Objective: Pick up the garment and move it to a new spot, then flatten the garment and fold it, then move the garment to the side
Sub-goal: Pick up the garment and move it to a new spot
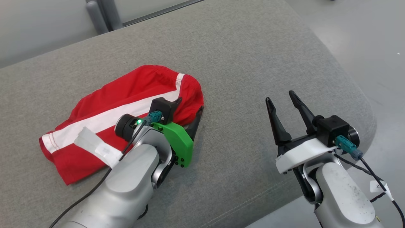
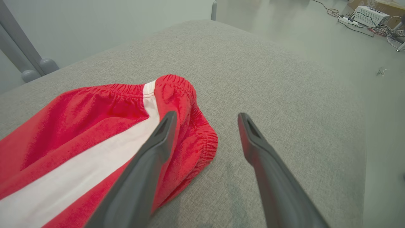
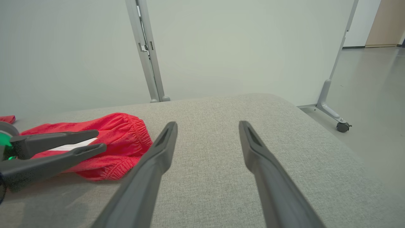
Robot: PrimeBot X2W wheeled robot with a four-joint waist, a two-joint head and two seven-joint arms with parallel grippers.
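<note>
While the garment [image 1: 104,98] is lying bunched on the left half of the cushion [image 1: 240,63] in the head view, the left end effector [image 1: 190,104] is hanging over its waistband end, fingers spread wide and gripping nothing. That stance looks suited to pinching the end. The right end effector [image 1: 279,95] is hovering well apart over bare fabric, equally wide and empty, near the rounded right edge where the floor [image 1: 364,31] is beginning.

In the left wrist view, one finger of the left end effector [image 2: 207,115] is crossing the garment [image 2: 79,126] and the other is standing over bare cushion [image 2: 269,79], so the waistband's rim is falling between them. Open grey is stretching ahead and rightward, giving room for spreading.

In the right wrist view, the right end effector [image 3: 207,123] is pointing across empty cushion [image 3: 221,107] toward its far edge. The garment [image 3: 120,126] is sitting off to the side beneath the left end effector [image 3: 98,139], leaving the right arm free to join in.
</note>
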